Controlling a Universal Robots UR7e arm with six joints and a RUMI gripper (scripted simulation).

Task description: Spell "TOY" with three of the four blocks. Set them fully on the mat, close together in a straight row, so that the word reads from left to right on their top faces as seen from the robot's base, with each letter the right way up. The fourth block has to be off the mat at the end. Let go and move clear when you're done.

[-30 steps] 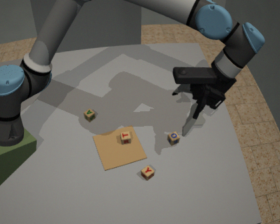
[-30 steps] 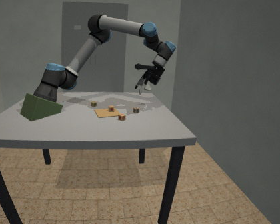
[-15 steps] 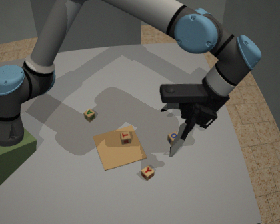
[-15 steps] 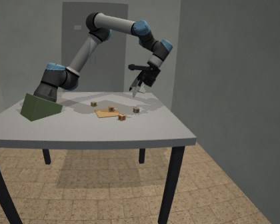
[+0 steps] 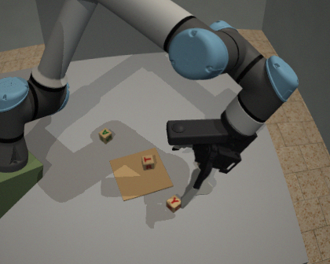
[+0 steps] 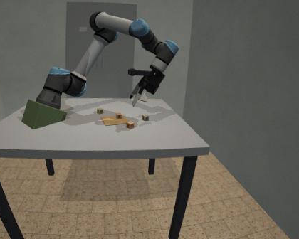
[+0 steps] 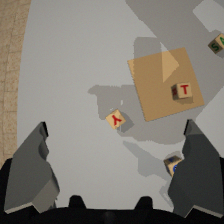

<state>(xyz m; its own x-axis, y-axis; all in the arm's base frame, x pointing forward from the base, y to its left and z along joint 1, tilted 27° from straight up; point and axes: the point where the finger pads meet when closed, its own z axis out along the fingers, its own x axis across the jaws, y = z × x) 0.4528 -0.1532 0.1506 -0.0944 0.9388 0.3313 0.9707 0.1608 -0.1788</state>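
One wooden cube with red T [image 5: 148, 162] [image 6: 119, 116] [image 7: 183, 91] sits on the square tan mat [image 5: 136, 182] [image 6: 109, 121] [image 7: 150, 95], upper right in the top view; black gripper [image 5: 187, 169] [image 6: 133, 100] [image 7: 114, 122] open.

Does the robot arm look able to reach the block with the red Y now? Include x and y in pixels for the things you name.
Probably yes: the gripper [image 5: 188, 168] [image 6: 133, 101] [image 7: 114, 122] is open, and nothing visible stands between it and the Y block [image 5: 174, 203] [image 6: 130, 125] [image 7: 115, 119].
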